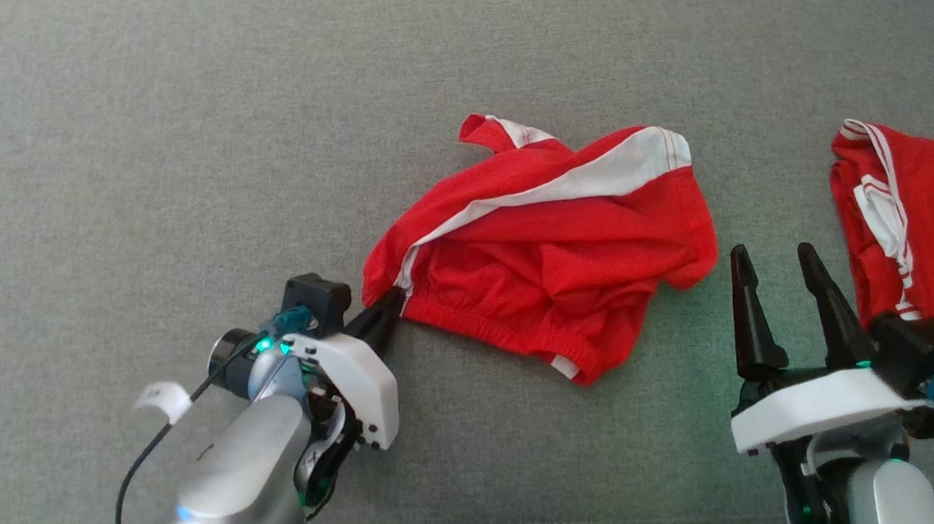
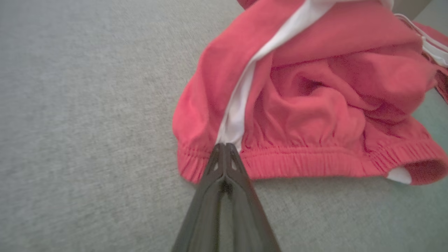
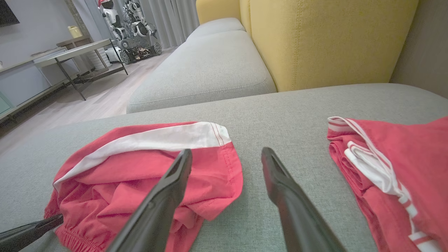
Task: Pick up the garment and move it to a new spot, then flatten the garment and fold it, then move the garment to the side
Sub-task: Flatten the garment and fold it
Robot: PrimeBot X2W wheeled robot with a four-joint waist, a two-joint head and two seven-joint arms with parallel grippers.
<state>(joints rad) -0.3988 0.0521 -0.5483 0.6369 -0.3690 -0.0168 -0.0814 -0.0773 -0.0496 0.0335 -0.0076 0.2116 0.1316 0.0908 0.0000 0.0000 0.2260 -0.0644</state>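
**Desk:** Where do you have the garment?

**Me:** On my head view the red shorts (image 1: pixel 542 243) lie rumpled near the middle of the grey cushion (image 1: pixel 154 150). Their elastic waistband (image 2: pixel 301 162) faces me along the 6 o'clock edge. A white stripe (image 1: pixel 596 181) runs from the 1 o'clock corner down to the 8 o'clock corner.

**Desk:** And your left tool?

**Me:** My left gripper (image 1: pixel 388 302) is at the shorts' 8 o'clock corner. Through the left wrist camera I see both fingers pressed together with no gap, their tips pinched onto the waistband right where the white stripe meets it. The cloth around the tips sits low on the cushion.

**Desk:** The right one?

**Me:** My right gripper (image 1: pixel 779 267) is spread wide and holds nothing. It sits at about 4 o'clock from the shorts, near their hem but apart from it. On the right wrist camera one of its fingers (image 3: pixel 164 196) crosses in front of the shorts. I can't tell from that view whether it touches them. The other finger points at bare cushion.

**Desk:** Anything else on the cushion?

**Me:** A second red garment (image 1: pixel 923 212) with white trim lies at 3 o'clock, cut off by the frame edge and well apart from the shorts. My right gripper is between the two. On the right wrist view a yellow backrest (image 3: pixel 325 38) stands beyond the cushion at 12 o'clock.
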